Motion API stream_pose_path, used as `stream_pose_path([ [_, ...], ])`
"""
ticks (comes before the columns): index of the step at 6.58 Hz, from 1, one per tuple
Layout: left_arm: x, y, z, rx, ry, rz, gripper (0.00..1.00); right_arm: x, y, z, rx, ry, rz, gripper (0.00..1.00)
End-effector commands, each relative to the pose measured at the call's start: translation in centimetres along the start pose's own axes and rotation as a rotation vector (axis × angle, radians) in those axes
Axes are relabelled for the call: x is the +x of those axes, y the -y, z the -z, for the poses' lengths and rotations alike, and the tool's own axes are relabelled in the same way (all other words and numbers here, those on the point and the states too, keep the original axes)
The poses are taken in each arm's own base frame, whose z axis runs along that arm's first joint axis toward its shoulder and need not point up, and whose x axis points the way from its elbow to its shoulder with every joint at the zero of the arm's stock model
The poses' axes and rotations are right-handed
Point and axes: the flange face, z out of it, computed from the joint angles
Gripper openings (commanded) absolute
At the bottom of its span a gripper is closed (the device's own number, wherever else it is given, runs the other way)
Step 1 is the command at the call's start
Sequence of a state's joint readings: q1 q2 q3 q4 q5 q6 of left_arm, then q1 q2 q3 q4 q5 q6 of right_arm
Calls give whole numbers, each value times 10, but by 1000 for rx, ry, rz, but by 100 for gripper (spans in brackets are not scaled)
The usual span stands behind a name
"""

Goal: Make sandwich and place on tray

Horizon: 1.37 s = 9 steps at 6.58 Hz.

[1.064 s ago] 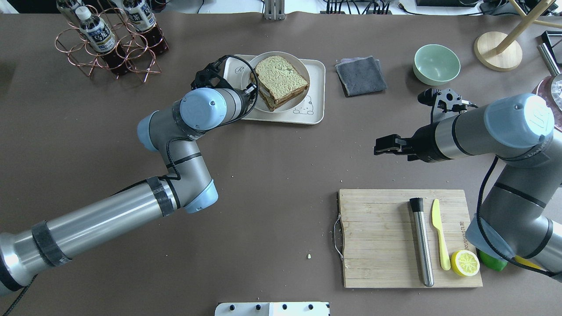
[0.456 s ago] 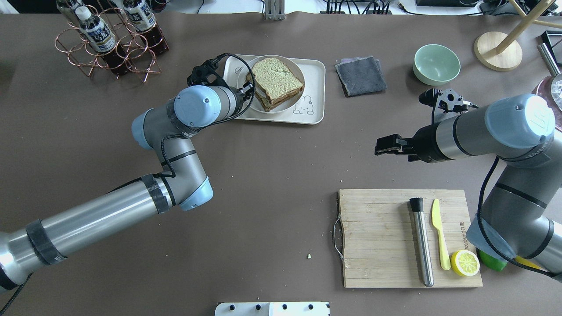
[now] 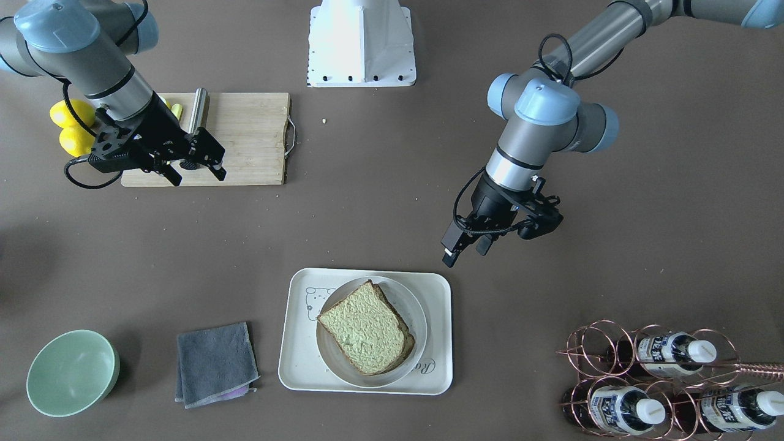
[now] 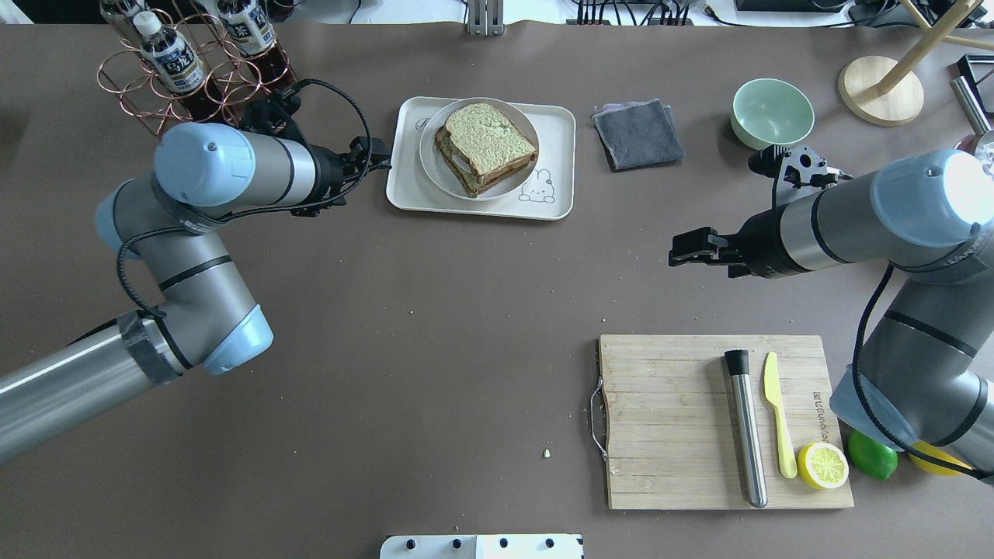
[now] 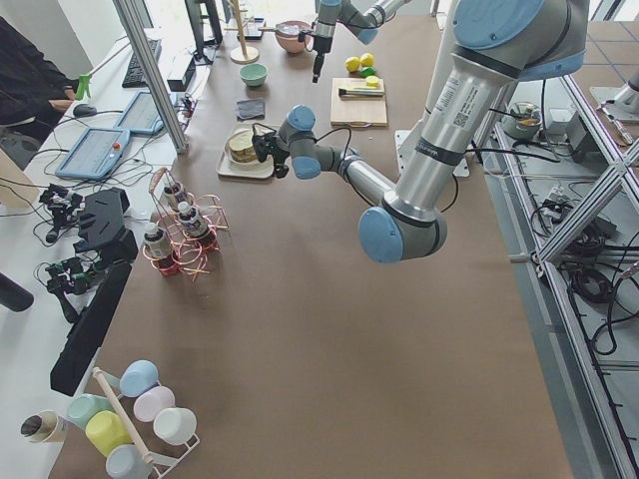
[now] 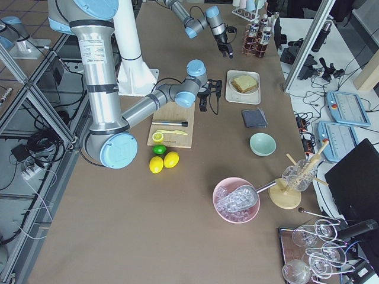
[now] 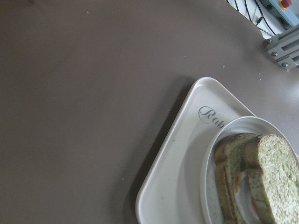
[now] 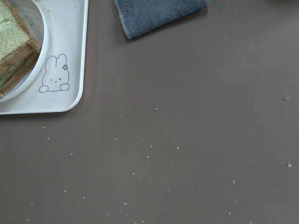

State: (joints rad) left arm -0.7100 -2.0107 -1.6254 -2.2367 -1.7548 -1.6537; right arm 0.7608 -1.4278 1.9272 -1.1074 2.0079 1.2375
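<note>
Sandwich [image 4: 485, 147] sits on its plate [image 4: 432, 166] in the tray [image 4: 556, 128], just ahead of my left pincer [image 3: 465, 252], which I've pulled back, released and empty. Right pincer [image 3: 197, 177] hangs released, well apart. Placement looks done.

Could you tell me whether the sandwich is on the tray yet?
On: the sandwich lies on the white plate, which sits inside the rim of the tray.
</note>
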Motion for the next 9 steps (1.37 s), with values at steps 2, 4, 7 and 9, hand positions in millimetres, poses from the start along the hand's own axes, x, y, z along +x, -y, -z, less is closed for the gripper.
stream_pose_path([
  [2, -91, 55, 103, 42, 252, -406, 97, 88, 62, 33, -40, -279, 171, 100],
  [4, -156, 132, 153, 3, 370, -558, 97, 210, 95, 77, -98, -396, 296, 100],
  [7, -271, 281, 297, -168, 398, -610, 97, 388, 126, 159, -153, -206, 284, 100],
  [9, -339, 302, 303, -265, 287, -511, 97, 440, 124, 179, -129, -211, 237, 100],
])
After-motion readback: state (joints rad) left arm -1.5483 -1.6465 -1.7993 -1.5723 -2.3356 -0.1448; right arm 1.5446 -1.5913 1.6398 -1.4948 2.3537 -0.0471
